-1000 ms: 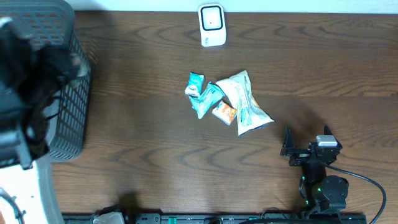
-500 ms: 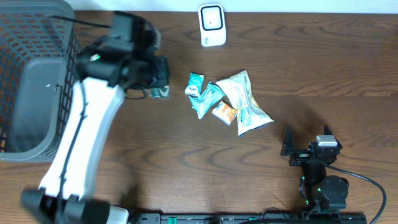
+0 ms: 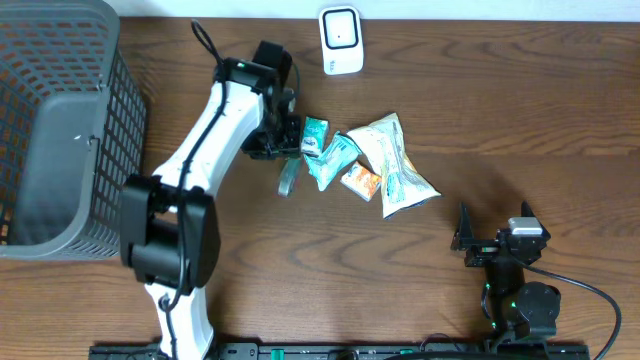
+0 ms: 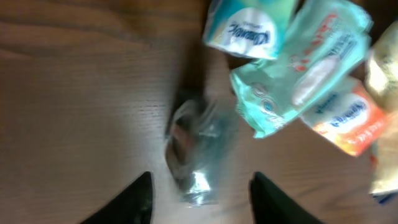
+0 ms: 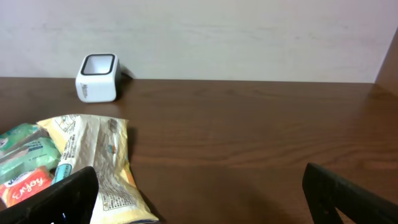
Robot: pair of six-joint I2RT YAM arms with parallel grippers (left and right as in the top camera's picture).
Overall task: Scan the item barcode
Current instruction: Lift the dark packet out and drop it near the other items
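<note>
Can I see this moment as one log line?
left hand: opening above clear packet | clear packet: not gripped, falling beside packet pile | right hand: open, empty

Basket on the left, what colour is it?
Grey; the overhead view shows the basket best.

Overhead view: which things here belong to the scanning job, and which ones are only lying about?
For the job:
- white scanner
- clear packet, falling to the table from the opening left gripper

Probably just lying about for now:
- tissue pack, teal wipes pack, orange pack, pale bag
- grey basket
- right gripper, open, holding nothing
</note>
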